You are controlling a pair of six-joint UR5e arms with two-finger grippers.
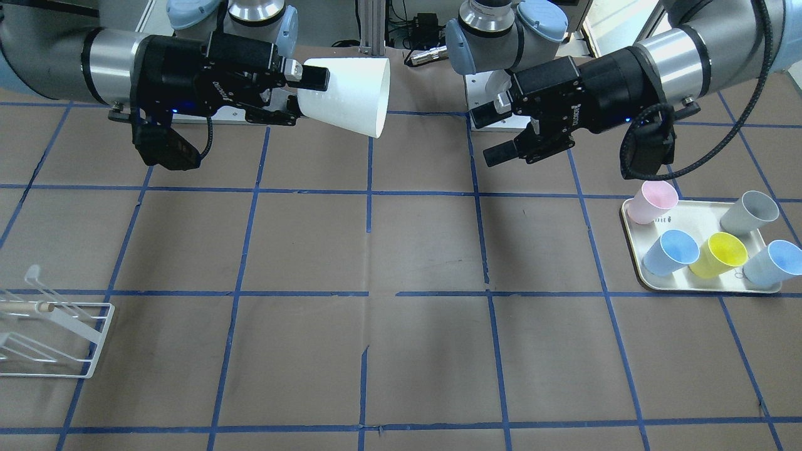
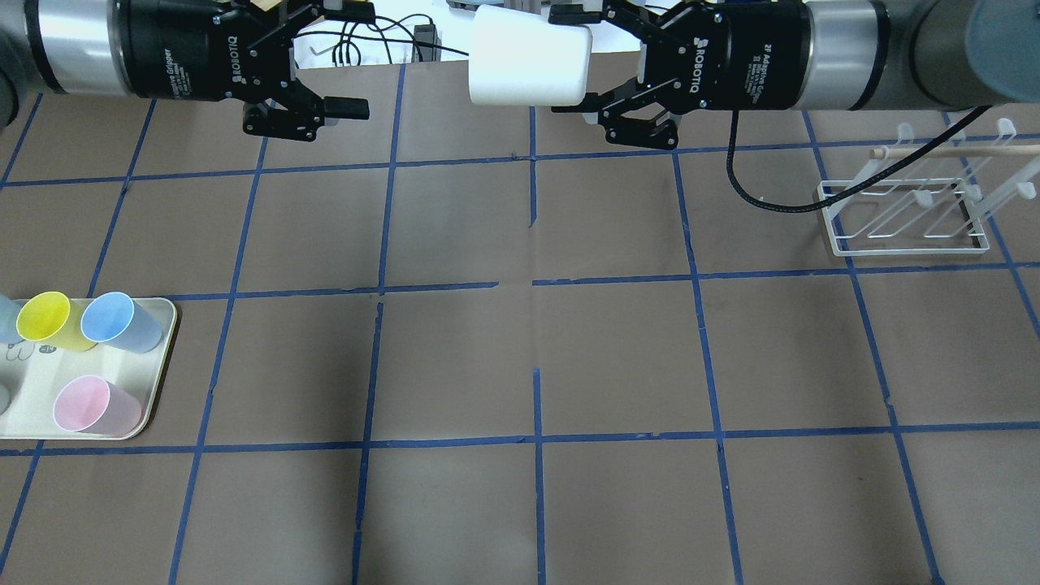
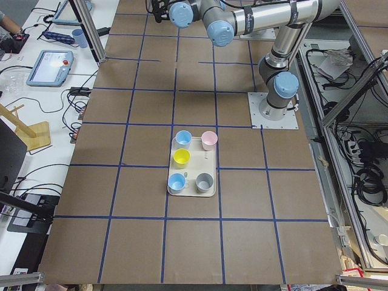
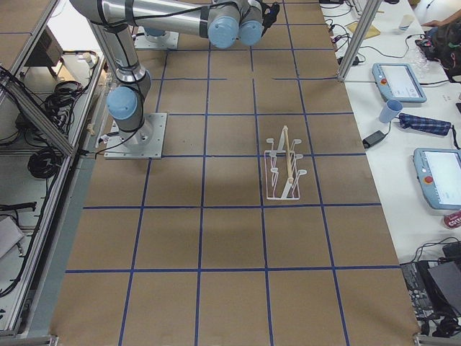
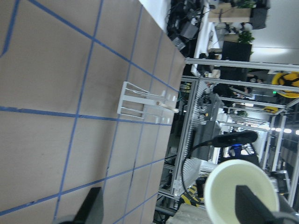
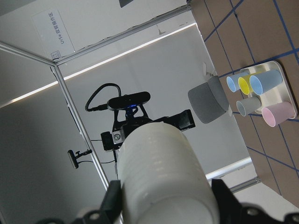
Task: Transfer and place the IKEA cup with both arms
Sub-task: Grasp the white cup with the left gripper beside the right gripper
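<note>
The off-white IKEA cup (image 1: pixel 348 94) hangs on its side, high above the table's far middle, its mouth towards the left arm. My right gripper (image 1: pixel 301 94) is shut on its base end; this shows in the overhead view too, with the cup (image 2: pixel 528 57) in the right gripper (image 2: pixel 573 61). My left gripper (image 1: pixel 492 134) is open and empty, a short gap away from the cup's rim, also seen from overhead (image 2: pixel 349 57). The left wrist view shows the cup's open mouth (image 5: pixel 240 191). The right wrist view shows the cup (image 6: pixel 161 177) between the fingers.
A cream tray (image 1: pixel 630 232) on the robot's left side holds a pink cup (image 1: pixel 651 202), a grey cup (image 1: pixel 749 213), a yellow cup (image 1: pixel 720 254) and two blue cups. A white wire rack (image 2: pixel 906 215) with a wooden rod stands on the right side.
</note>
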